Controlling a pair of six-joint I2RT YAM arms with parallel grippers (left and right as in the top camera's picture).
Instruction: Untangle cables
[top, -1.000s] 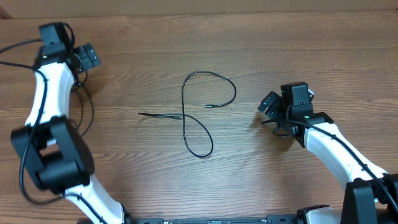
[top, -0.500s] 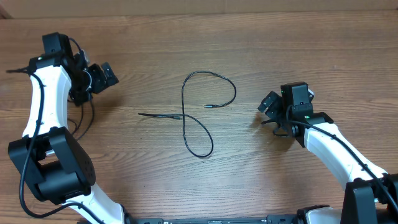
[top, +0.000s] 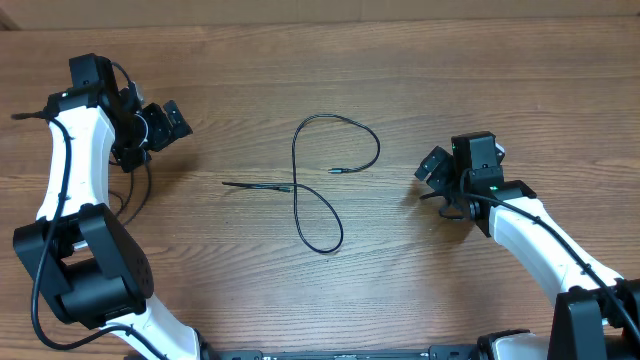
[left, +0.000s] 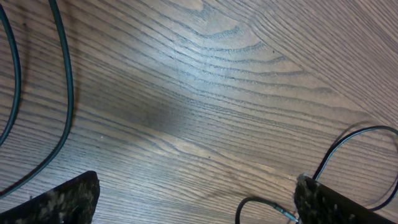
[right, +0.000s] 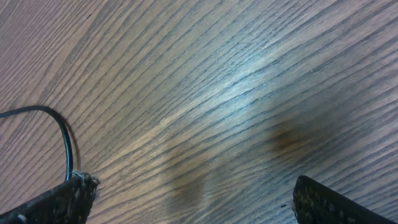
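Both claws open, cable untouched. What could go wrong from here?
1. The cable crosses itself. A grab at the crossing may pinch both strands and tighten the loop.
2. It lies thin and flat on the table, so the open right claw could scrape wood or miss.
3. A thicker wire lies close to the left claw and might snag.

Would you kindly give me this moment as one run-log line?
left tool: open, empty | right tool: open, empty | cable: looped on table, untouched
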